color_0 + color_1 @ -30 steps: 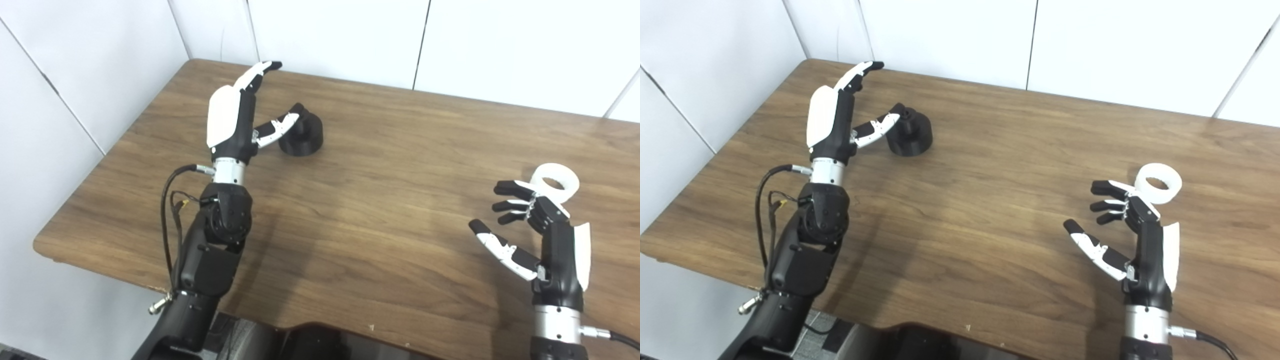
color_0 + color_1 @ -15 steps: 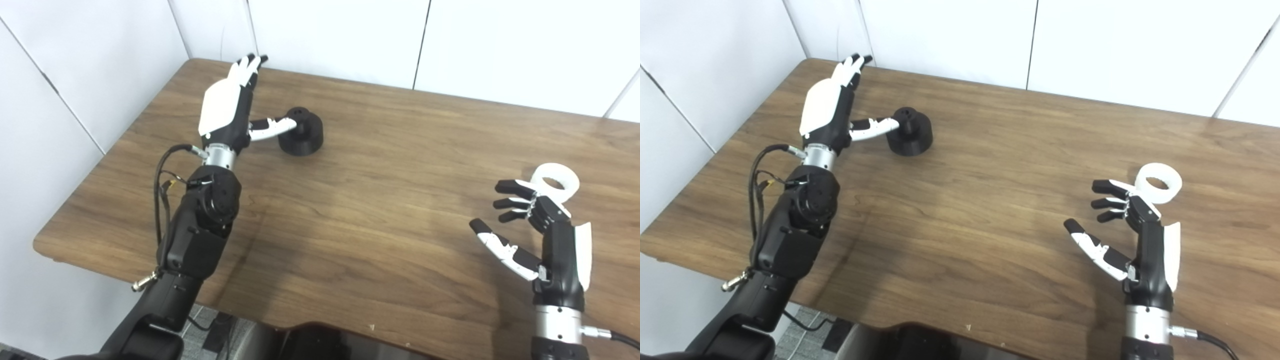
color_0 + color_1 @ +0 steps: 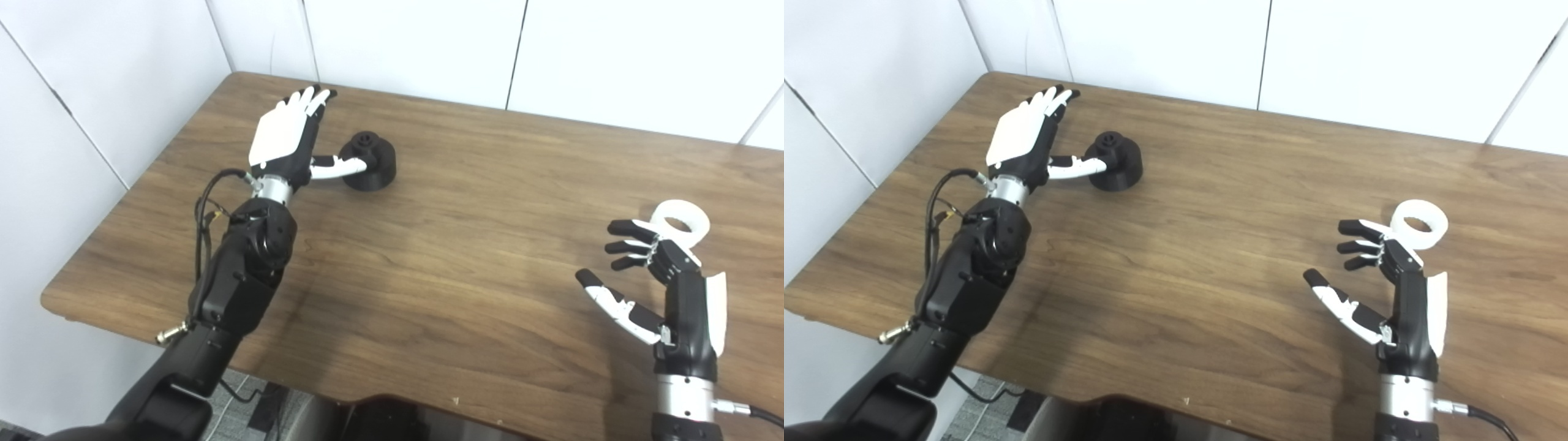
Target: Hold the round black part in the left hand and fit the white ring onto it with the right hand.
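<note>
Reach step: my left hand [image 3: 283, 138], fingers spread and empty, has its thumb at the black part [image 3: 369, 163]. Right hand [image 3: 1387, 288] waits part-curled and empty, near the white ring [image 3: 1421, 224]. Next I need to wrap the left fingers round the part.

Two head-mounted cameras sit side by side, looking steeply down and forward over a wooden table [image 3: 465, 202] from its near edge, at moderate range. Both face 12 o'clock, toward white wall panels [image 3: 1164, 43] behind the far edge. The right eye view is offset slightly, so everything appears shifted toward 9 o'clock compared with the left eye view. Both share almost the whole scene: the tabletop, its corner at 11 o'clock, and both arms entering from 6 o'clock.
</note>
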Motion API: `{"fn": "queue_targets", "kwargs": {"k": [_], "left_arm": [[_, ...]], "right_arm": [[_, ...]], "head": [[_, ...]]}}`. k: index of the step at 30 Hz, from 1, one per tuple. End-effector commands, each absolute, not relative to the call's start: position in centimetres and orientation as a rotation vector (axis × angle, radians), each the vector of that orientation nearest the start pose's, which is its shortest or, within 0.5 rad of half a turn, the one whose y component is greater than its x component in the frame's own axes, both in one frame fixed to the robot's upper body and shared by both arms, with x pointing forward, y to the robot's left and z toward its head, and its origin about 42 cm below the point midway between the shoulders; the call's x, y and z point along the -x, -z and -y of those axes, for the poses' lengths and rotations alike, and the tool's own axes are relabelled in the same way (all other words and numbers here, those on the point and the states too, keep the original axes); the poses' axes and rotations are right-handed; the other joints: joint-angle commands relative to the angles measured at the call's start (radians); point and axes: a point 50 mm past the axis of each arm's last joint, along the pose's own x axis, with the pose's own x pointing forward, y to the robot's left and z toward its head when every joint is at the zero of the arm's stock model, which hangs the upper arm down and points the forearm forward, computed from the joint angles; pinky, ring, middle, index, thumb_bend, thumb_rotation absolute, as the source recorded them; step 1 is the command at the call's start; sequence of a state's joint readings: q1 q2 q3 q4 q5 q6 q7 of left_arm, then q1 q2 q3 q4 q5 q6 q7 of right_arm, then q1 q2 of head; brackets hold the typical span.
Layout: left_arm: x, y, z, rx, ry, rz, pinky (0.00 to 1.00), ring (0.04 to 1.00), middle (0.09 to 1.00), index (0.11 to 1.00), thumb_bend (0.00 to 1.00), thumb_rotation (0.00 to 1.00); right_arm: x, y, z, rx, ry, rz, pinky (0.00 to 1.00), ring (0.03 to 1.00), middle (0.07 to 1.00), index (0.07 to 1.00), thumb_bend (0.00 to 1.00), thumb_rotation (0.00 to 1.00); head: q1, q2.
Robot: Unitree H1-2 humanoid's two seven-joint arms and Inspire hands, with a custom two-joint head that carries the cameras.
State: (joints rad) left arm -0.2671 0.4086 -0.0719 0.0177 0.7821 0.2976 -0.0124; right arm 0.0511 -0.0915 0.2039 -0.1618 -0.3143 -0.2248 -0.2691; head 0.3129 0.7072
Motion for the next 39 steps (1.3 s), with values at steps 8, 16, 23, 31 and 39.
{"fn": "queue_targets", "kwargs": {"k": [8, 16, 23, 31, 39], "left_arm": [[-38.0, -21.1, -32.1, -1.241, -0.175, 0.026, 1.0, 1.0, 1.0, 0.884, 1.0, 0.65], [-38.5, -20.4, -32.1, -1.266, -0.142, -0.027, 1.0, 1.0, 1.0, 0.882, 1.0, 0.66], [-39.0, -19.5, -32.4, -1.298, -0.139, -0.062, 1.0, 1.0, 1.0, 0.885, 1.0, 0.66], [-39.9, -18.7, -32.5, -1.354, -0.161, -0.084, 1.0, 1.0, 1.0, 0.894, 1.0, 0.67], [-40.8, -18.3, -32.7, -1.363, -0.174, -0.104, 1.0, 1.0, 1.0, 0.895, 1.0, 0.67]], "right_arm": [[-25.2, -12.6, 19.1, 0.301, 0.075, 0.348, 0.46, 0.594, 0.68, 0.657, 0.67, 0.14], [-25.2, -12.8, 19.1, 0.307, 0.078, 0.355, 0.46, 0.588, 0.677, 0.659, 0.66, 0.12], [-25.1, -12.9, 19.2, 0.307, 0.081, 0.354, 0.46, 0.59, 0.678, 0.654, 0.66, 0.12], [-25.0, -13.0, 19.4, 0.31, 0.079, 0.355, 0.46, 0.59, 0.678, 0.66, 0.66, 0.14], [-24.9, -12.9, 19.7, 0.31, 0.077, 0.356, 0.46, 0.591, 0.677, 0.659, 0.66, 0.16]], "head": [[-0.001, 0.003], [-0.002, 0.007], [-0.004, 0.01], [-0.005, 0.014], [-0.007, 0.017]]}}
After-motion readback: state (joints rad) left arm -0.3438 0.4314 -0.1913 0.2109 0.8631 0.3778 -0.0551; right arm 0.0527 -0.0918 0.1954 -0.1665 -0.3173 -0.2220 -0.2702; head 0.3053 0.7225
